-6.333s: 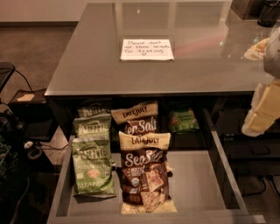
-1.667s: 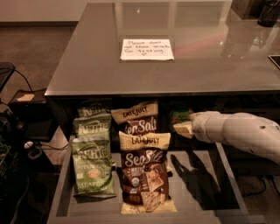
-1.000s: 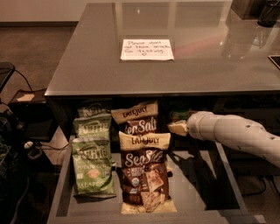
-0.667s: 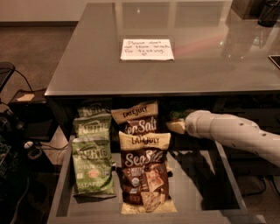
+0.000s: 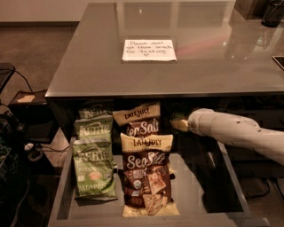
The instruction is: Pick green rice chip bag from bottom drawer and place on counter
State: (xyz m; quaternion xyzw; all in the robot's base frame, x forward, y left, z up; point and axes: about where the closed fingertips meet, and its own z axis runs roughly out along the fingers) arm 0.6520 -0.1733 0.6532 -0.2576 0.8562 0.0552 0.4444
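The bottom drawer (image 5: 195, 181) stands open below the counter (image 5: 111, 66), which bears a white handwritten note (image 5: 149, 50). My white arm reaches in from the right. The gripper (image 5: 179, 124) is at the drawer's back right, just under the counter's edge, where the green rice chip bag lies. Only a dim green patch of the bag (image 5: 176, 116) shows above the gripper; the rest is hidden behind the gripper and in shadow.
Pale green Kettle jalapeno bags (image 5: 94, 166) fill the drawer's left column, brown-and-cream Late July bags (image 5: 146, 177) the middle one. The right side of the drawer floor is bare grey. Cables and dark gear lie on the floor at left (image 5: 17, 146). A dark object (image 5: 273, 13) stands at the counter's far right.
The arm came down from the right side into the drawer. Over the last second the gripper edged left and back, over the green bag's spot.
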